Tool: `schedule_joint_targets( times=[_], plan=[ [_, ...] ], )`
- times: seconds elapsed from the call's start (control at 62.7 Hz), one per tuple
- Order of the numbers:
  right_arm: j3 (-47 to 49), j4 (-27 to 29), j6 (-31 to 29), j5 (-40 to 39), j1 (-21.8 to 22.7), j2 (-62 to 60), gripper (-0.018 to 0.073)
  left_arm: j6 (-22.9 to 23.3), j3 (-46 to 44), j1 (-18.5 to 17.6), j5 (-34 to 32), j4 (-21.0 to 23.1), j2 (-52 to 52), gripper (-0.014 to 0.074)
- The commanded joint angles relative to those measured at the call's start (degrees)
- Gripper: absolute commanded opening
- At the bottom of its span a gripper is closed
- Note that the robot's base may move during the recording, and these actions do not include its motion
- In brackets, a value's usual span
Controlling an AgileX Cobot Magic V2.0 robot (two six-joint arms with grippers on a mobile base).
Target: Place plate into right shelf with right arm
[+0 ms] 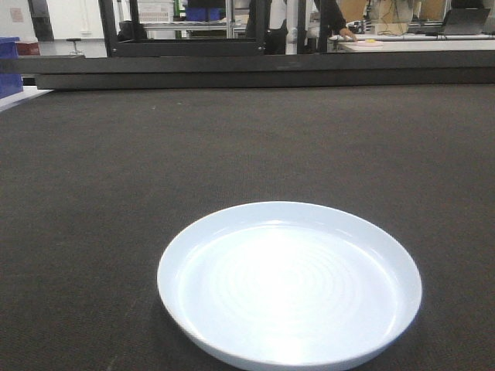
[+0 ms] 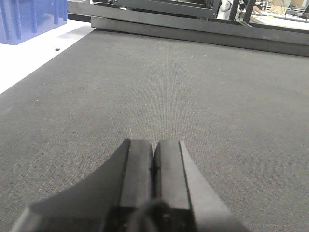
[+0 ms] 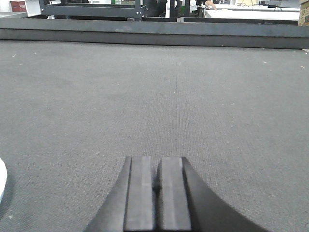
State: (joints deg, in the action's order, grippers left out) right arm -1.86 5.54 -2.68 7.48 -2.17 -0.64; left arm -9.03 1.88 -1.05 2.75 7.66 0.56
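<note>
A round, shallow, glossy white plate (image 1: 290, 284) lies flat on the dark grey mat (image 1: 247, 147), near the front in the front view. A sliver of the plate's rim (image 3: 2, 180) shows at the left edge of the right wrist view. My right gripper (image 3: 158, 159) is shut and empty, low over the mat to the right of the plate. In the left wrist view, my left gripper (image 2: 154, 143) is shut with nothing in it, over bare mat. The right shelf is out of view.
A dark raised ledge (image 1: 263, 71) bounds the mat's far side. A blue plastic bin (image 2: 30, 18) stands on a white surface beyond the mat's left edge. Black frames, tables and a person's arm (image 1: 337, 22) are far behind.
</note>
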Motion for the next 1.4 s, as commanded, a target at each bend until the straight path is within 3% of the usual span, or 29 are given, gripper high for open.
schedule_joint_targets(
  times=[0.0,0.399,0.574,0.798,1.085,1.388],
  plan=[
    [1.08,-0.36,-0.32,-5.3,-0.02,-1.06,0.0055,0.4,0.59,-0.11,-5.16,0.47,0.59,-0.0128],
    [1.08,-0.36,-0.32,-9.44,-0.02,-1.06,0.0055,0.4,0.59,-0.11,-5.16,0.47,0.59,-0.0128],
    [6.3,-0.36,-0.32,-10.32,-0.02,-0.66,0.0055,0.4,0.59,-0.11,-5.16,0.47,0.59,-0.0128],
    [19.4,-0.31,-0.32,0.61,-0.02,5.84,0.0055,0.4,0.59,-0.11,-5.16,0.47,0.59,-0.0128],
    [34.21,-0.31,-0.32,20.65,-0.02,22.25,0.0055,0.4,0.59,-0.11,-5.16,0.47,0.59,-0.0128],
    [37.7,-0.18,-0.2,22.8,-0.02,41.46,0.0055,0.4,0.59,-0.11,-5.16,0.47,0.59,-0.0128]
  ],
)
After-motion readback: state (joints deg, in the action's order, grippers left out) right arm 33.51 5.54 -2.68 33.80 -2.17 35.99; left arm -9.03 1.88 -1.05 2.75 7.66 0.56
